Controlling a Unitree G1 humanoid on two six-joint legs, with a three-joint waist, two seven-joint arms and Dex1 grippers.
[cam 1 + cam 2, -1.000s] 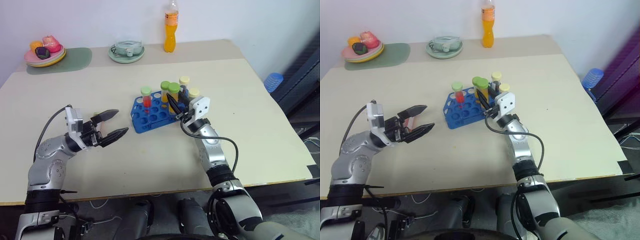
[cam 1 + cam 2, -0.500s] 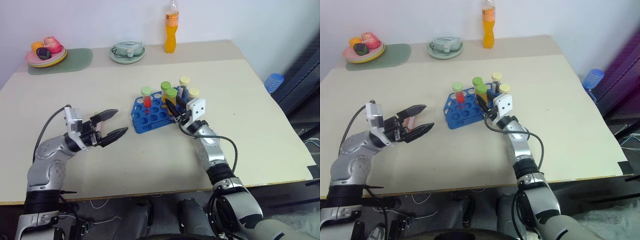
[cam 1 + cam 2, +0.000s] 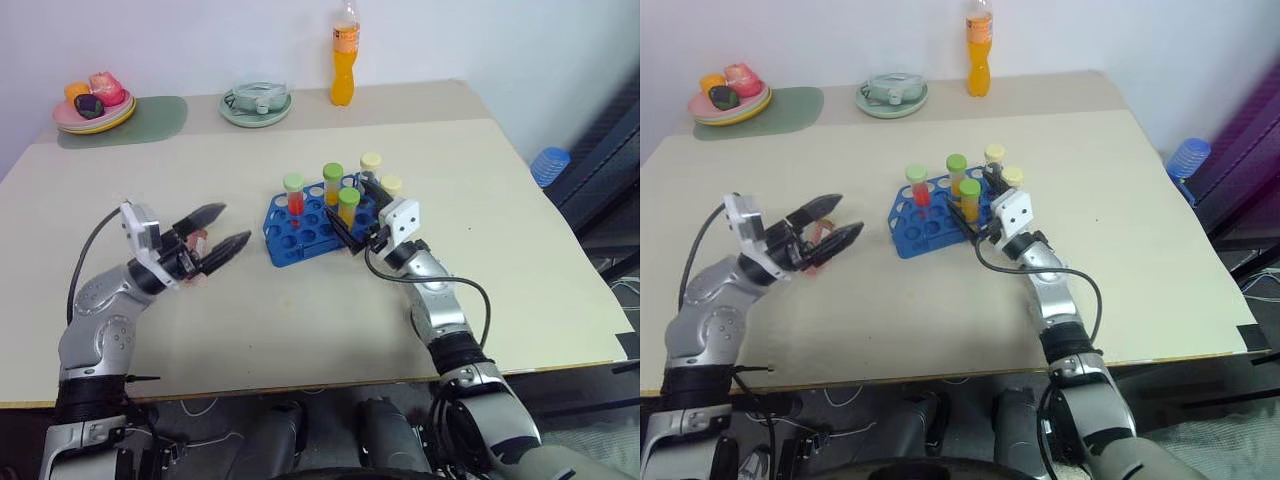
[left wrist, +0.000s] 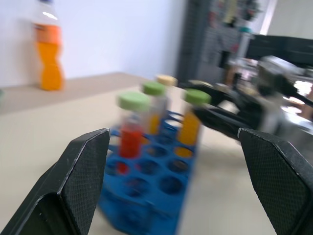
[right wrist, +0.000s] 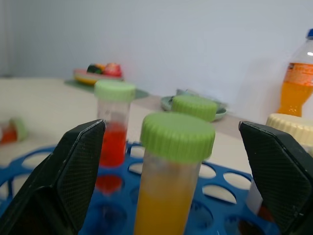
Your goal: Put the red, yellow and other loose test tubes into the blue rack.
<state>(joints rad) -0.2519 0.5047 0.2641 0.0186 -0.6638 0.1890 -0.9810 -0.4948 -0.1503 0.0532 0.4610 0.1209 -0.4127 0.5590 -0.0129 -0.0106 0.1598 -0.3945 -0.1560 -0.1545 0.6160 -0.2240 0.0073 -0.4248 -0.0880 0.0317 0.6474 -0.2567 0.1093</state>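
Left gripper (image 3: 232,224) hovers with fingers spread wide over the table (image 3: 300,330), where a loose red tube (image 5: 11,131) with a green cap lies on its side close by. Right gripper (image 5: 171,124), fingers parted, flanks a yellow-orange tube (image 3: 348,205) standing upright in the blue rack (image 3: 300,238), among four other capped tubes. The small plastic tubes look light, rigid and smooth-walled; a gentle pinch across the body just below the cap seems safest. Beyond, an orange drink bottle (image 3: 343,65).
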